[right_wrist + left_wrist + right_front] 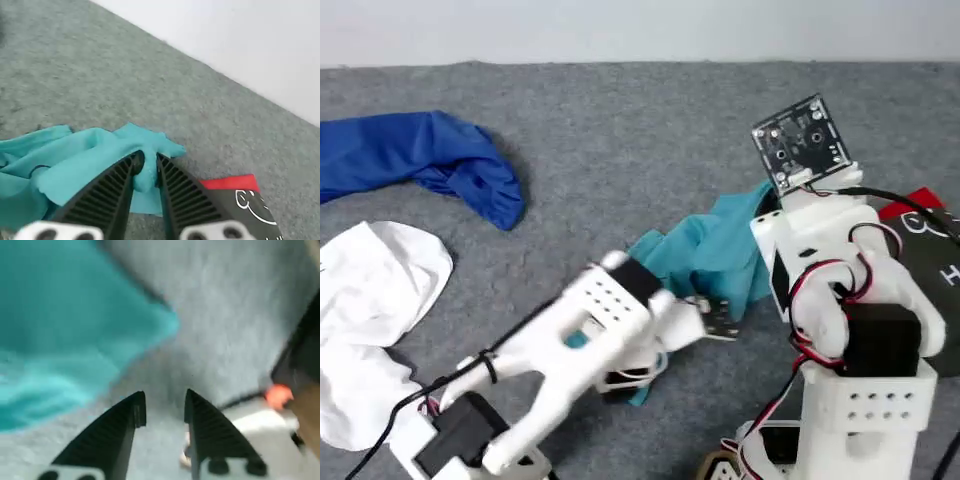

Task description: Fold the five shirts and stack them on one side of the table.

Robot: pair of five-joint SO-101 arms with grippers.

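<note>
Teal cloth is nearest the work: the teal shirt (710, 255) lies crumpled mid-bench between the arms. The right jaws pinch a fold at its edge. The left jaws stand slightly apart, holding nothing, over bare grey bench (650, 130) just beside it. A white shirt (370, 300) lies rumpled near left, a black shirt lies on a red one (930, 240) at the right edge, and a blue shirt (420, 160) is heaped far left. The black and red shirts look folded and stacked, so the teal, white and blue ones remain.

White plastic left arm (590, 340) with a perforated shell and thin black cable (382, 438); white right arm (870, 400) with red, white and black wires (817, 272) and a black square circuit board (800, 145). The left gripper (165, 407) and right gripper (150, 162) have black, ridged, tapered fingers (117, 432).
</note>
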